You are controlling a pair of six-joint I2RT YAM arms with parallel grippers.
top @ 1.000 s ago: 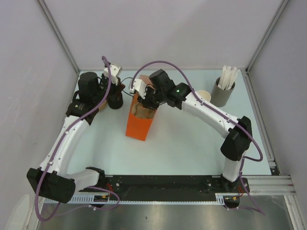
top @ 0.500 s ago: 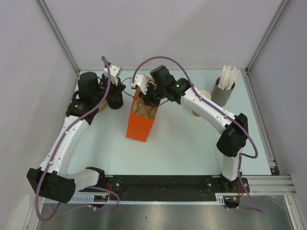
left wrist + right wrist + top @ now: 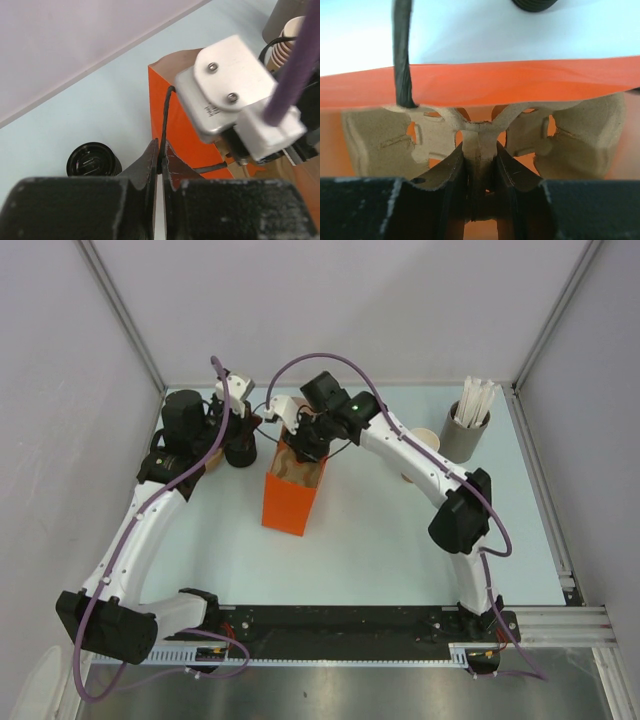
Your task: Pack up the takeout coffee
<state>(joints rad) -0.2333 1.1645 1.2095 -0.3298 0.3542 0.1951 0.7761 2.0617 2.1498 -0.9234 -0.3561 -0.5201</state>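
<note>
**Jaws clamped on both sides, carrier at the bag, coffee not packed**

Your left gripper point(image 3: 161, 159) is all but closed on the thin black cord point(image 3: 166, 112) of the orange bag point(image 3: 186, 131), holding its mouth up. Your right gripper point(image 3: 480, 146) is pinched on the centre tab of the cardboard carrier point(image 3: 570, 134). Orange bag wall shows above the carrier and through its cut-outs, which look empty.

So the bag is held and the carrier seems to be going in, but no cup or lid is loaded. A tan cup point(image 3: 426, 439) stands right of centre in the overhead view, beside the right arm. The black lids point(image 3: 93, 160) sit lower left in the left wrist view. Lidding, seating and bagging the cup look undone.

Against a second ago, the right arm has swung its elbow toward centre and its wrist up-left over the bag mouth. The left arm and the bag's base have hardly moved.
</note>
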